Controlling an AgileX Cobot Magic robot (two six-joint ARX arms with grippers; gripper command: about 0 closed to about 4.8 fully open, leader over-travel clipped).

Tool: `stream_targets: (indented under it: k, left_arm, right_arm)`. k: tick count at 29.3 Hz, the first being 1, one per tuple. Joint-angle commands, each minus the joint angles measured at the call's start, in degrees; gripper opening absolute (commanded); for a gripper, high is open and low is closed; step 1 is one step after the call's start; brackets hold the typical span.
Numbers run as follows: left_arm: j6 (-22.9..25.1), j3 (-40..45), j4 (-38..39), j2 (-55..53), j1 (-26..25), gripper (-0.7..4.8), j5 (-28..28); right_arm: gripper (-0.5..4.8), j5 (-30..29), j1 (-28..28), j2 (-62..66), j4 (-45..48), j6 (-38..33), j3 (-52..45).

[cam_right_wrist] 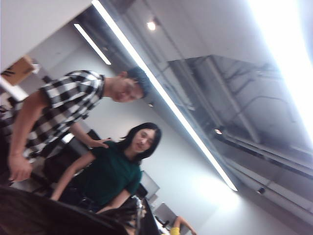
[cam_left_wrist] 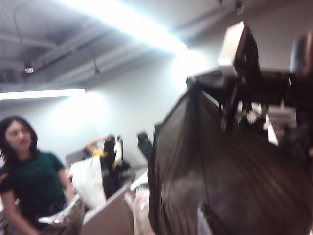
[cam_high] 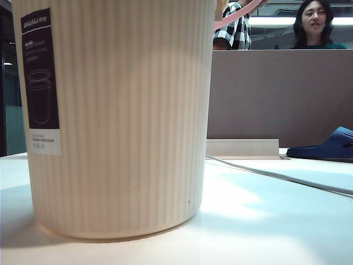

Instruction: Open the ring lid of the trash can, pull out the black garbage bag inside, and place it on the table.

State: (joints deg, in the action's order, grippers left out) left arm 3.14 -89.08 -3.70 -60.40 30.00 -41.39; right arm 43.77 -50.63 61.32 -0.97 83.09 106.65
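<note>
1. Exterior view: the trash can [cam_high: 118,116] stands upright on the white counter [cam_high: 265,221], filling the frame from about nine o'clock to past centre, its black-and-white label [cam_high: 40,77] facing us at ten o'clock.
2. At one o'clock, a pink arc of the ring lid [cam_high: 237,15] shows above the can's rim, raised and tilted.
3. Behind the can runs a grey-brown partition [cam_high: 281,94]; a dark blue slipper [cam_high: 325,148] lies at three o'clock beside a grey cable [cam_high: 281,178].
4. Left wrist view: the black garbage bag [cam_left_wrist: 220,171] hangs stretched in the air, its top bunched at the other arm's dark pincer [cam_left_wrist: 230,105], which is clenched on it; the camera is blurred.
5. The left pincer itself does not appear in any view, so whether it is released or clenched I cannot tell.
6. Right wrist view: only a dark edge of the bag [cam_right_wrist: 49,215] shows at seven o'clock; two people stand beyond.
</note>
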Motion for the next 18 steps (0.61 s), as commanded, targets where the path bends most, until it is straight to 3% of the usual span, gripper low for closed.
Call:
stream_targets:
  k: [1, 5, 18]
  left_arm:
    - [8.3, 0.2, 9.5, 3.1, 0.0, 2.68, 0.9]
    - [10.2, 1.9, 12.4, 6.9, 0.0, 2.68, 1.7]
    - [10.0, 11.3, 12.9, 21.4, 0.0, 2.68, 4.3]
  right_arm:
    - [-0.02, -0.2, 0.0, -1.7, -0.9, -2.1, -1.5]
    - [-0.02, -1.0, 0.5, -4.9, -0.6, -2.1, -6.0]
    - [-0.02, -1.9, 0.6, -15.1, 6.4, -2.1, -20.1]
